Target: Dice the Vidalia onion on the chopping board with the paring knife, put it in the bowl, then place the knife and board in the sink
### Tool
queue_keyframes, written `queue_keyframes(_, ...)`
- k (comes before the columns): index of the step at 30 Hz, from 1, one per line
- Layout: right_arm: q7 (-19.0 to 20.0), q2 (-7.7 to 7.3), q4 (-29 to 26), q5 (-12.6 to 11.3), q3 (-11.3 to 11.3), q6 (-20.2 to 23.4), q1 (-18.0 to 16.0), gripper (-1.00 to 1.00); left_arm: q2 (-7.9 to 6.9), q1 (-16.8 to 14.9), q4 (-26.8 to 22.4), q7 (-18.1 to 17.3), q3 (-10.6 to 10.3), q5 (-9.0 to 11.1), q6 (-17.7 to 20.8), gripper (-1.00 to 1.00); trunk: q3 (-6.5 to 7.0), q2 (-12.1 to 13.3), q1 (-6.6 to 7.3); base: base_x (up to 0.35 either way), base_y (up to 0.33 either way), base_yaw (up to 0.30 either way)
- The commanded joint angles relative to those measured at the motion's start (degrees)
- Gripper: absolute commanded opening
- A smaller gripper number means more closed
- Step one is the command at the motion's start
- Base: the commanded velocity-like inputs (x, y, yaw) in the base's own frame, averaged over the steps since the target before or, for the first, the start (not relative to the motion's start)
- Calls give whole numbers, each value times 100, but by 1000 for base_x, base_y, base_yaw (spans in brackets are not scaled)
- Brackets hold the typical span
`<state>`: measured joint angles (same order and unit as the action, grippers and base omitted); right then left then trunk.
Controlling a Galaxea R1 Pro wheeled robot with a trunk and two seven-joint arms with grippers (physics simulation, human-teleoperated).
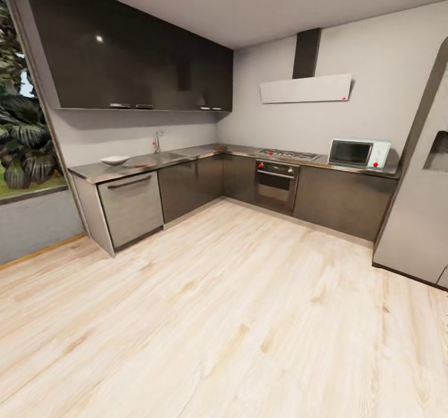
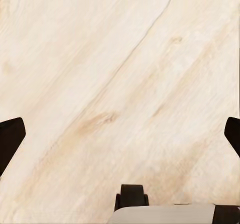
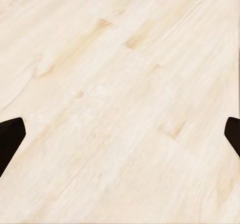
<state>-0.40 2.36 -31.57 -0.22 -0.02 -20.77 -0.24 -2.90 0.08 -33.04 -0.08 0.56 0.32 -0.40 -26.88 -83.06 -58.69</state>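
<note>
Far across the pale wooden plank floor point(image 1: 236, 318), the white shallow squarish bowl point(image 1: 114, 160) sits on the grey L-shaped tabletop point(image 1: 93, 170) left of the steel sink point(image 1: 163, 155), while my left fingers point(image 2: 11, 136) and right fingers point(image 3: 11, 134) hang spread wide, empty, above bare floor.

head cam up high and well back from the kitchen, facing the corner countertop point(image 1: 205, 153) around 12 o'clock, both wrist cams aimed down, close over the wood floor point(image 1: 236, 318), floor shared by all three views
</note>
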Motion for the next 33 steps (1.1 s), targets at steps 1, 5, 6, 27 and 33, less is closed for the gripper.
queue_keyframes(1, -4, 1, 1, -3, -1, -15, -2, 100, 0, 1, -5, -1, 5, 3, -4, 100, -5, -2, -4, 344, 0, -219)
queue_keyframes(5, -4, 1, 1, 0, 1, -15, -2, 100, 0, 1, -6, -1, 5, 2, -4, 100, -5, -2, -4, 344, 0, -247)
queue_keyframes(6, -4, 1, 1, -1, 2, -15, -2, 100, 0, 1, -7, -1, 5, 2, -4, 100, -5, -2, -4, 344, 0, -262)
queue_keyframes(27, -4, 2, 1, -1, 2, -15, -2, 100, 0, 1, -6, -1, 5, -4, -4, 100, -5, -2, -4, 343, 0, -87)
queue_keyframes(33, -4, 1, 1, -4, -4, -15, -2, 100, 0, 1, -6, -1, 5, -5, -4, 100, -5, -2, -4, 340, 0, 0)
